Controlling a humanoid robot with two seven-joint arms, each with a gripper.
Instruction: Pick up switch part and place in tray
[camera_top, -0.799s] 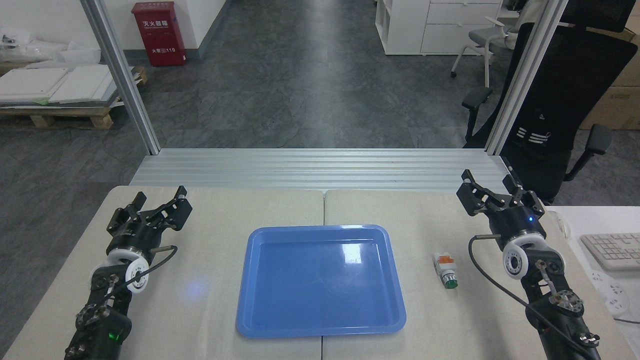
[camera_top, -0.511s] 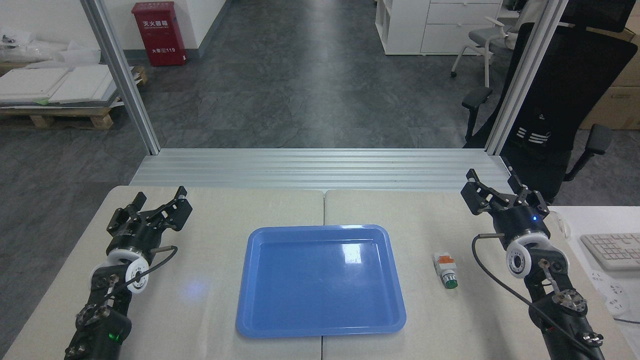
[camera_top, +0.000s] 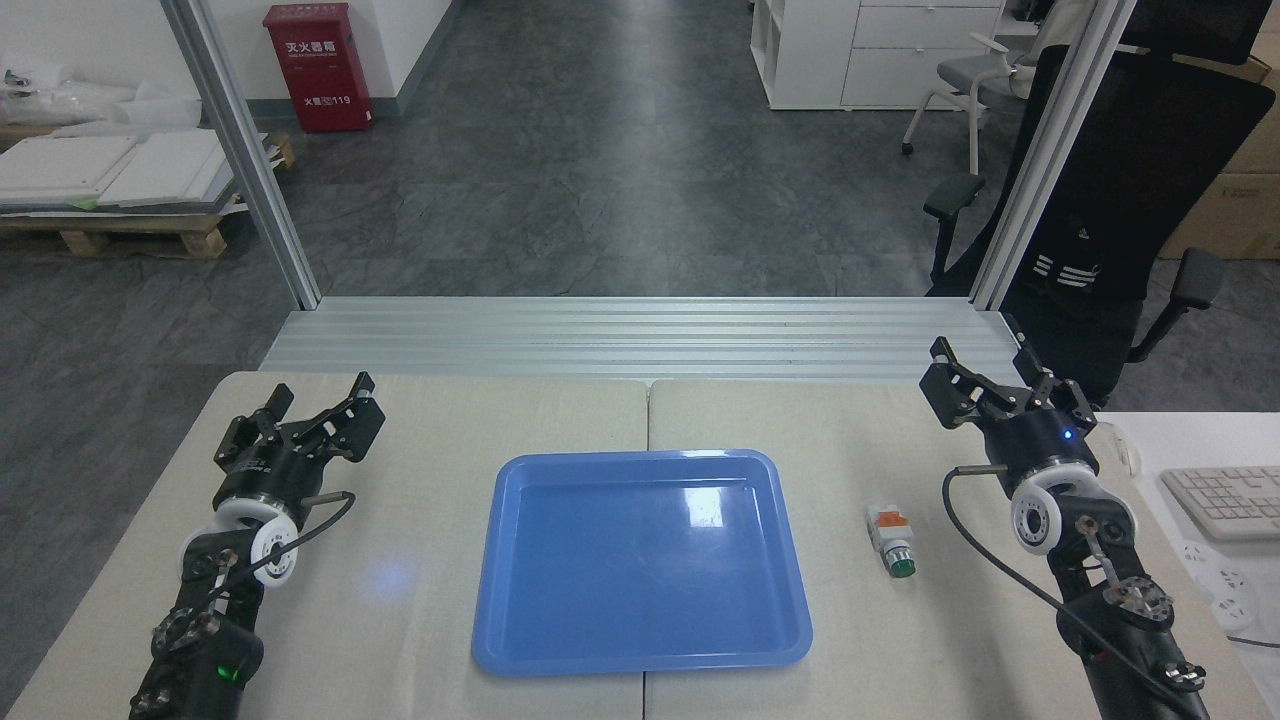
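Right tool (camera_top: 985, 385) held open, switch part (camera_top: 891, 541) beside tray (camera_top: 497, 600)

Bare table (camera_top: 420, 600) lies open on every side of the switch part (camera_top: 891, 541), with a clear strip between it and the right rim of the tray (camera_top: 640, 655), so nothing crowds an approach from above or the sides. The right gripper (camera_top: 985, 375), jaws spread, sits behind and right of the part with only bare surface between them. A keyboard (camera_top: 1222, 500) lies beyond the right arm, well apart from the part.
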